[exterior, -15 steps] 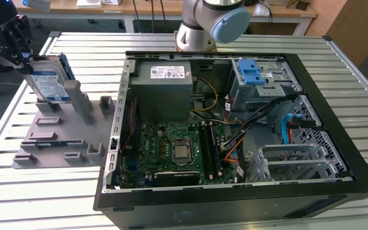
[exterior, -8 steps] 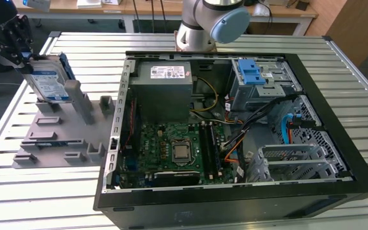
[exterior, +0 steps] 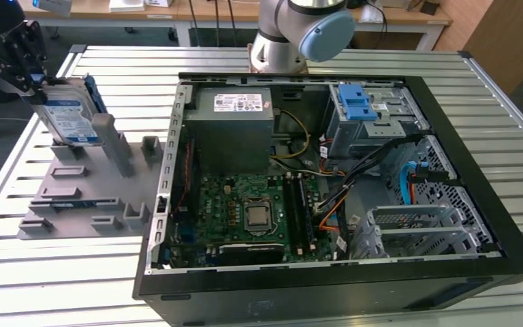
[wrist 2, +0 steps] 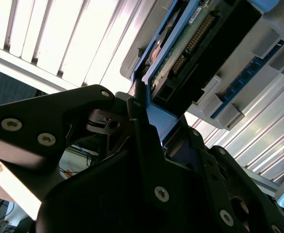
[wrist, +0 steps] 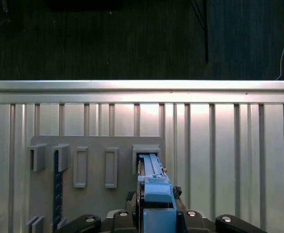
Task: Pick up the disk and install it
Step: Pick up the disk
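Observation:
The disk (exterior: 69,116), a silver drive with a blue-and-white label and blue side rails, stands on edge and tilted in a slot of the grey holder fixture (exterior: 80,197) at the exterior view's left. My gripper (exterior: 33,82) is at its upper end, shut on the disk. In the first wrist view the disk's blue rail (wrist: 154,187) runs out from between the black fingers (wrist: 122,214) toward a slot of the fixture (wrist: 95,204). The second wrist view shows the disk's green circuit board (wrist 2: 190,43) and the gripper (wrist 2: 142,114) clamped on the blue rail.
An open computer case (exterior: 479,136) lies on the slatted metal table (exterior: 52,272), to the exterior view's right of the fixture. Inside are a grey power supply (exterior: 234,112), a motherboard (exterior: 252,211), cables, and a metal drive cage with blue tabs (exterior: 366,102). The arm's base (exterior: 289,34) stands behind the case.

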{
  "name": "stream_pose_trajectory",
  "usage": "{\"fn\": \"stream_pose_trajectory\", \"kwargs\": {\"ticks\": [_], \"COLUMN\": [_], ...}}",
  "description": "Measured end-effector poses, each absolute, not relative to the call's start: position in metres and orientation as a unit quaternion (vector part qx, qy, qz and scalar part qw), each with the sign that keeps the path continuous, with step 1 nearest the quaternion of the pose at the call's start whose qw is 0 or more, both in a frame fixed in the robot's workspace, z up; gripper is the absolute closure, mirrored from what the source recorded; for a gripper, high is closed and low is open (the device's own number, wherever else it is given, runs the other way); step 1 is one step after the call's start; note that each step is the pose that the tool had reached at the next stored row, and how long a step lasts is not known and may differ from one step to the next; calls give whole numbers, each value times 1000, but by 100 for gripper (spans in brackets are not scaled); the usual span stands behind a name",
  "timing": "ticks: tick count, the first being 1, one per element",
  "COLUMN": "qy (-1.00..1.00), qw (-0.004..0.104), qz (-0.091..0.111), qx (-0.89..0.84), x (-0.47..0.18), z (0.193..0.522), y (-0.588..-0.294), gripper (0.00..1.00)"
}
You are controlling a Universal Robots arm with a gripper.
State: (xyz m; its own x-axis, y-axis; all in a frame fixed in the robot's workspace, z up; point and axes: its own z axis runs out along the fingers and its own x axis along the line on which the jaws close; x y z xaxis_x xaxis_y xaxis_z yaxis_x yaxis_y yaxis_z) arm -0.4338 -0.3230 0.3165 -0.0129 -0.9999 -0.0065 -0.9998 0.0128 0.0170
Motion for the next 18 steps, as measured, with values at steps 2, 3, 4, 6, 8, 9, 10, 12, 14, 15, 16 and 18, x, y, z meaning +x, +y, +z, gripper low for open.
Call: {"fn": "stream_pose_trajectory", "kwargs": {"ticks": [2,3,4,6,8,9,10,12,14,15,16,18], "qy": [-712,-712,-712,-712,-712,-712,-712,-712,-712,-712,-712,-712], "qw": [4,4,4,4,4,4,4,4,4,4,4,4], "qz": [-8,-8,-8,-8,-8,-8,-8,-8,-8,-8,-8,-8], "qx": [703,703,703,703,703,703,703,703,702,703,703,702], "x": [-434,-434,-434,-434,-434,-434,-434,-434,-434,-434,-434,-434], "z": [317,317,317,317,318,318,318,318,320,320,321,322], "y": [-323,-323,-323,-323,-323,-323,-323,-323,-322,-322,-322,-322], "gripper": [64,64,64,64,64,64,64,64,64,64,64,64]}}
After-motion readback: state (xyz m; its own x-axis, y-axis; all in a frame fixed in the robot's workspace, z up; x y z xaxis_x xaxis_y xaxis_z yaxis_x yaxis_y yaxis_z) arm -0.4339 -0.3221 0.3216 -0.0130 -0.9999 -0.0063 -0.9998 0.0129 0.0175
